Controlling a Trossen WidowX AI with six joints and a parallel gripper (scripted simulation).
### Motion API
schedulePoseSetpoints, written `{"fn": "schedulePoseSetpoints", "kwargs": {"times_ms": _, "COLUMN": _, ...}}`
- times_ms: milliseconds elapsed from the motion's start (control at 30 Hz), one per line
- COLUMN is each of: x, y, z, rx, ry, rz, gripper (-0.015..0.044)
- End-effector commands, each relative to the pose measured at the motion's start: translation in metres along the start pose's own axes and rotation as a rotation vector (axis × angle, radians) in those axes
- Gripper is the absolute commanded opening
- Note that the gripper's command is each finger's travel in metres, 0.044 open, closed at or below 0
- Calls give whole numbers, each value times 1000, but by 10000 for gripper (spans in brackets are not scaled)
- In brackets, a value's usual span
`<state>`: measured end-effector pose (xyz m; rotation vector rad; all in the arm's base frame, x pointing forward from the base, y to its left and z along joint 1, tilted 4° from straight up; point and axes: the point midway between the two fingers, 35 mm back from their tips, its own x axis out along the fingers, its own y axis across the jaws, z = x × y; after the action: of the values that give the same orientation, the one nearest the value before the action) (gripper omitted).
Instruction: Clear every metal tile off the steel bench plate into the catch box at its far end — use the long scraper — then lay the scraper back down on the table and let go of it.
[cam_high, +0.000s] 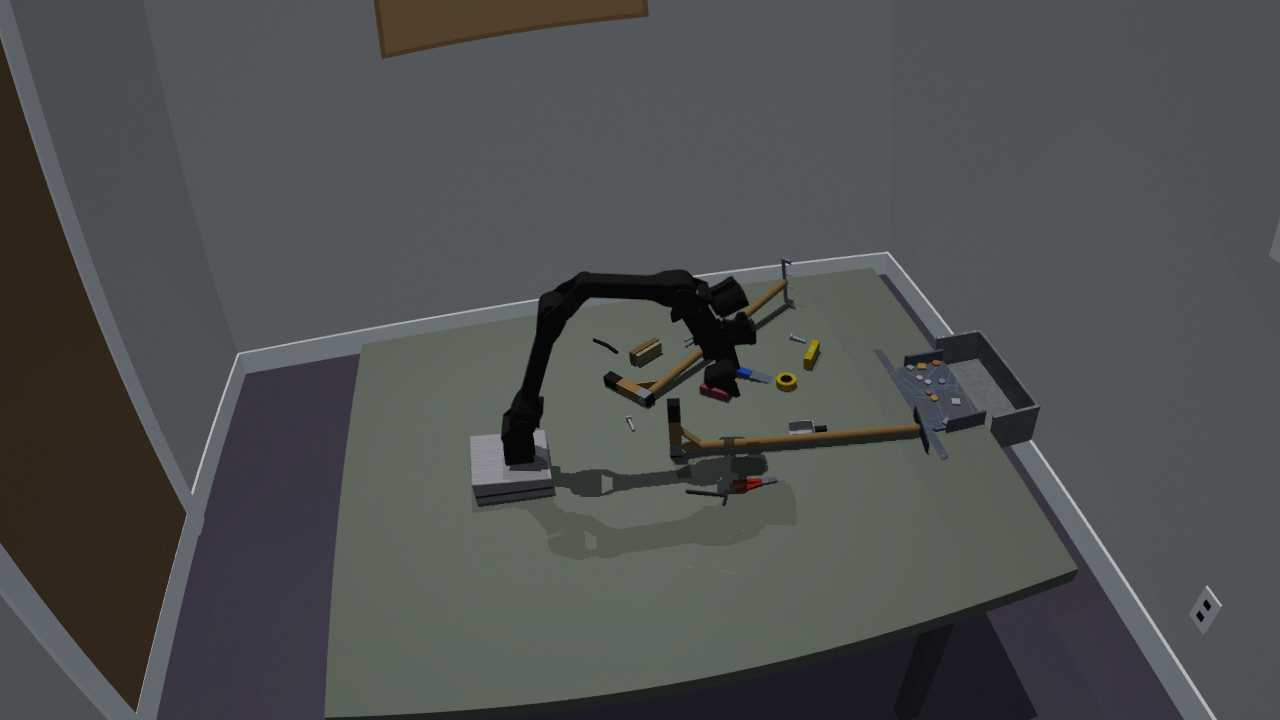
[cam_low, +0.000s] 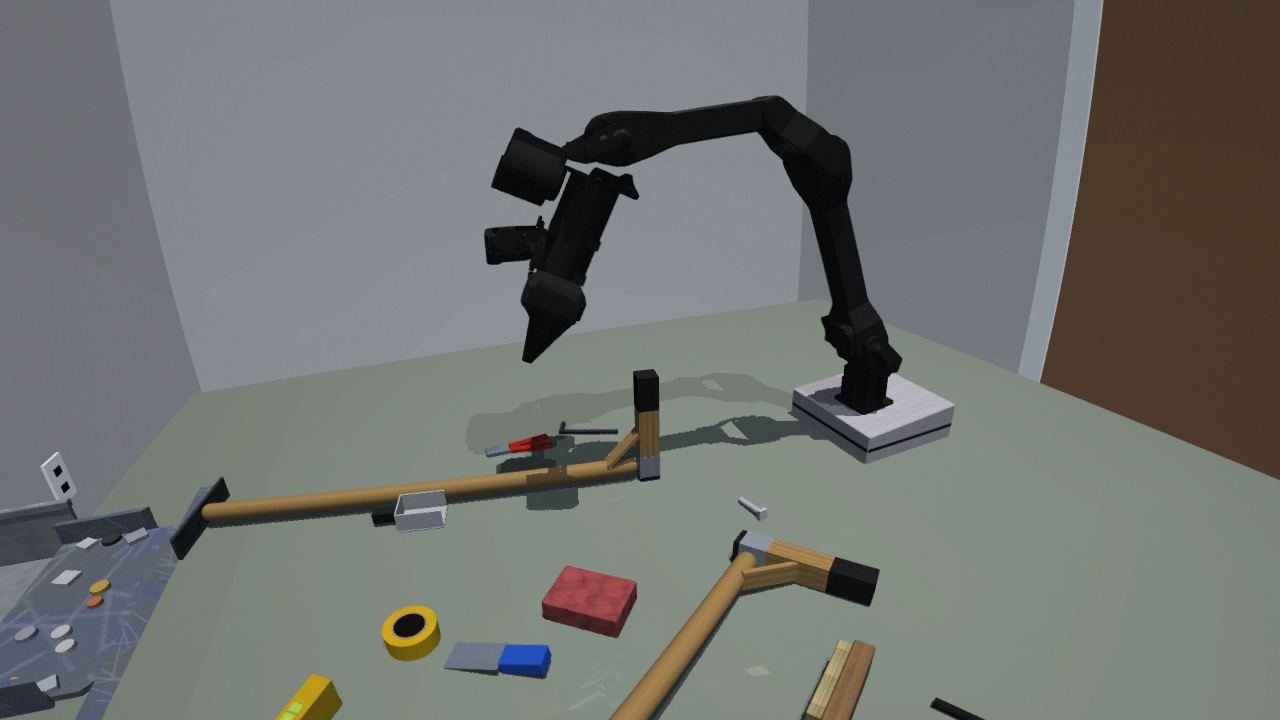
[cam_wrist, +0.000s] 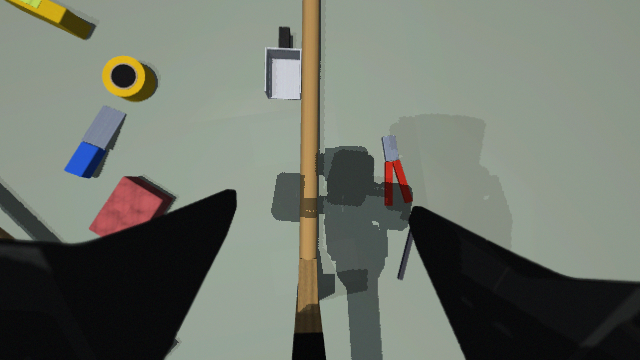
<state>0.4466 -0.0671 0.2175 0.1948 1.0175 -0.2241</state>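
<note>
The long scraper (cam_high: 823, 437) (cam_low: 358, 497) (cam_wrist: 310, 125) lies on the table, its wide blade beside the near corner of the steel plate (cam_high: 935, 411) (cam_low: 116, 617) and its upright grip (cam_high: 674, 425) (cam_low: 647, 420) toward the arm's base. My gripper (cam_high: 737, 392) (cam_low: 528, 360) (cam_wrist: 326, 206) is open and empty, above the scraper; in the wrist view the handle runs between the fingertips without touching them. Several tiles, among them a white tile (cam_high: 955, 402) and a gold tile (cam_low: 99, 586), lie spread on the plate. The catch box (cam_high: 1011, 428) (cam_low: 35, 519) stands at the plate's far end.
A second long-handled tool (cam_high: 675, 371) (cam_low: 689, 640) has a pronged head. A white open tray (cam_low: 420, 512) (cam_wrist: 285, 77) sits against the scraper's handle. Red pliers (cam_low: 530, 443) (cam_wrist: 389, 182) lie on its other side. A red block (cam_low: 588, 600) (cam_wrist: 127, 207) and yellow tape (cam_low: 391, 635) (cam_wrist: 108, 76) lie nearby.
</note>
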Motion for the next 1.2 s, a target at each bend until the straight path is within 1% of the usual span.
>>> {"fn": "schedulePoseSetpoints", "kwargs": {"times_ms": 0, "x": -7, "y": 0, "z": -8, "rx": -10, "ry": -9, "rz": -2, "gripper": 440}}
{"fn": "schedulePoseSetpoints", "kwargs": {"times_ms": 633, "x": -37, "y": 1, "z": -43, "rx": -30, "ry": -63, "rz": 7, "gripper": 440}}
{"fn": "schedulePoseSetpoints", "kwargs": {"times_ms": 1167, "x": -54, "y": -1, "z": -77, "rx": -46, "ry": -109, "rz": 15, "gripper": 440}}
